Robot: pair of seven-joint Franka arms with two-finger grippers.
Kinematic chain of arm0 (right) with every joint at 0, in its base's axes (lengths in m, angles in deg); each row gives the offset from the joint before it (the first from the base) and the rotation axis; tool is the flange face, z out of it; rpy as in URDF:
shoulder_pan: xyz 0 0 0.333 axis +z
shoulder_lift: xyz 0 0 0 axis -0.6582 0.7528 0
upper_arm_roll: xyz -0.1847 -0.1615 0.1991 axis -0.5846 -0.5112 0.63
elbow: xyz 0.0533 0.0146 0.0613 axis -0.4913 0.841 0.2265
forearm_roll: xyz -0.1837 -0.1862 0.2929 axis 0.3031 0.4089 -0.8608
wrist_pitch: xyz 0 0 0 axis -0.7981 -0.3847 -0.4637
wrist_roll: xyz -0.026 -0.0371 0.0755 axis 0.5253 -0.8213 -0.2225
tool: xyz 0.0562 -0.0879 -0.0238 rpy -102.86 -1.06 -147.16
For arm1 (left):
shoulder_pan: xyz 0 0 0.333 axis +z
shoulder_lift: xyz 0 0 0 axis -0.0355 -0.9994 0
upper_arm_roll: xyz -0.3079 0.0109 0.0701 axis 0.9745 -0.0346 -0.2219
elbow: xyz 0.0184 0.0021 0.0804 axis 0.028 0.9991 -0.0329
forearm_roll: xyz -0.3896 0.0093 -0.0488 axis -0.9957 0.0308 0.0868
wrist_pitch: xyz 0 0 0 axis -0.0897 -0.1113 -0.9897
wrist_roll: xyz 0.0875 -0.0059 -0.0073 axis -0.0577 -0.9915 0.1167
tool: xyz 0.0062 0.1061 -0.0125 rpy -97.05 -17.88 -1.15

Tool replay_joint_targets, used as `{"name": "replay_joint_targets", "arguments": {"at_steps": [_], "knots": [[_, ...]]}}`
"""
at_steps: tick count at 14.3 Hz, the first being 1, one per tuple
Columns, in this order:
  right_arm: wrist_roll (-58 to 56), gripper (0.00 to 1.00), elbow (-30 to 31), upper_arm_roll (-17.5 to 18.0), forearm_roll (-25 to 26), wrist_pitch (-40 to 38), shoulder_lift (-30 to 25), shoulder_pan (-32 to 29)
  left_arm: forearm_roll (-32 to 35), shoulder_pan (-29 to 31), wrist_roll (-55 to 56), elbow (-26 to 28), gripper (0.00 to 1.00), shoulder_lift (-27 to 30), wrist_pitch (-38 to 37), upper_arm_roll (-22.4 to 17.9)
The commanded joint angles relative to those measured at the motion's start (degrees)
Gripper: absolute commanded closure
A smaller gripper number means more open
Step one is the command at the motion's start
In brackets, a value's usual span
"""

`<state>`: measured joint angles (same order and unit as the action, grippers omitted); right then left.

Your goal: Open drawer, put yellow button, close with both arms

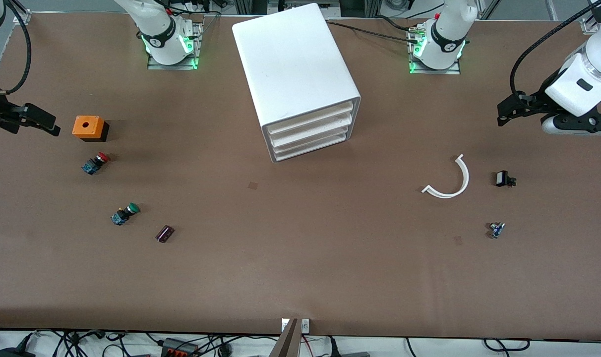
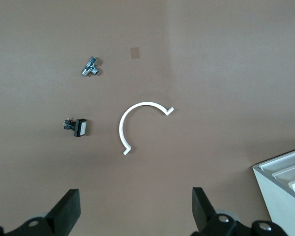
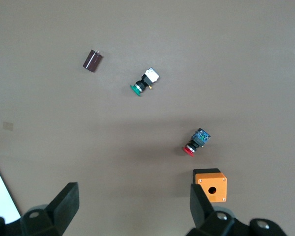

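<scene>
The white cabinet [image 1: 295, 64] stands at mid-table between the two bases. Its uppermost drawer [image 1: 311, 117] is pushed in flush with the ones below. A corner of the cabinet [image 2: 285, 187] shows in the left wrist view. The yellow button shows in the right wrist view. My left gripper [image 1: 516, 110] hangs open and empty over the left arm's end of the table, and its fingers stand wide apart in the left wrist view [image 2: 136, 211]. My right gripper [image 1: 32, 119] hangs open and empty over the right arm's end, beside the yellow button [image 1: 88, 127], as the right wrist view [image 3: 135, 209] confirms.
Near the yellow button [image 3: 211, 186] lie a red-capped button [image 1: 96, 162] [image 3: 195, 142], a green-capped button [image 1: 125, 213] [image 3: 144, 81] and a dark cylinder [image 1: 165, 233] [image 3: 92, 60]. Toward the left arm's end lie a white curved strip [image 1: 451, 181] [image 2: 137, 123], a black switch [image 1: 504, 179] [image 2: 77, 127] and a small metal part [image 1: 496, 230] [image 2: 91, 67].
</scene>
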<state>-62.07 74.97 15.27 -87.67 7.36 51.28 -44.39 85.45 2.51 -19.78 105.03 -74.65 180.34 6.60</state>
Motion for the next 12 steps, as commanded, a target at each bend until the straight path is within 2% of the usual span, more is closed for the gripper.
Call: {"name": "replay_joint_targets", "arguments": {"at_steps": [1, 12], "knots": [[-1.0, 0.00, 0.9, 0.5, 0.7, 0.3, -1.1, -0.4, 0.2, 1.2, -1.5, -1.5, 0.00, -0.7, -0.8, 1.0], [-1.0, 0.00, 0.9, 0.5, 0.7, 0.3, -1.2, -0.3, 0.2, 0.8, -1.4, -1.6, 0.00, -0.7, -1.2, 1.0]]}}
